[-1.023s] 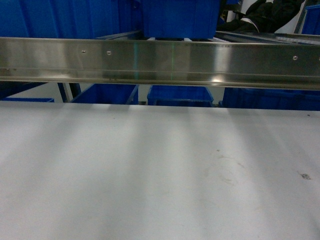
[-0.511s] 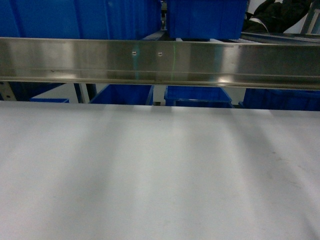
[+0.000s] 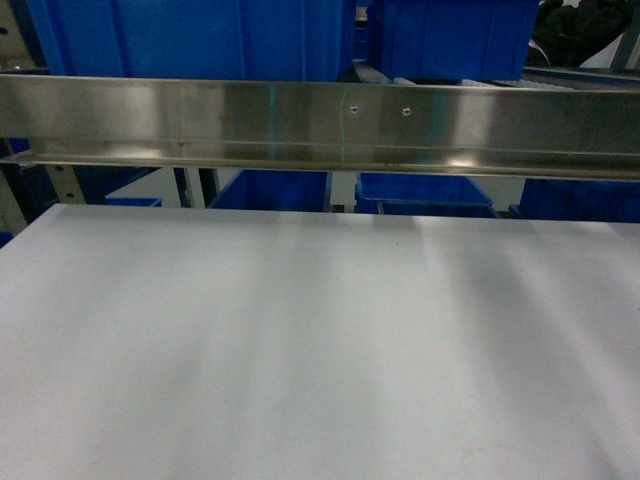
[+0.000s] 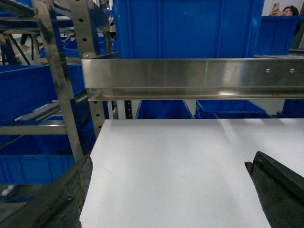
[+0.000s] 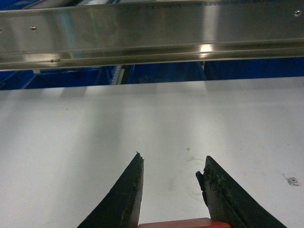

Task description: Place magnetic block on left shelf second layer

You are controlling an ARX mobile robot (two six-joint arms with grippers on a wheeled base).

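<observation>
The magnetic block (image 5: 173, 223) shows only as a red strip at the bottom edge of the right wrist view, and my right gripper (image 5: 173, 157) is shut on it, low between the fingers. My left gripper (image 4: 172, 159) is open wide over the white table's left part, holding nothing. Ahead runs the shiny steel rail (image 4: 190, 78) of the left shelf's level, and a large deep blue crate (image 4: 185, 28) stands on that level behind the rail. The head view shows the same rail (image 3: 300, 125) and crate (image 3: 190, 38), but neither gripper.
The white table (image 3: 320, 350) stretches to the rail, with its left edge (image 4: 92, 156) beside the rack's steel uprights (image 4: 59, 80). Smaller blue crates (image 3: 425, 192) sit below the rail, and more blue crates (image 4: 28, 90) fill the rack on the left.
The head view has swung left: the rail's screws and the crates have slid to the right, and the table's left corner has come into view.
</observation>
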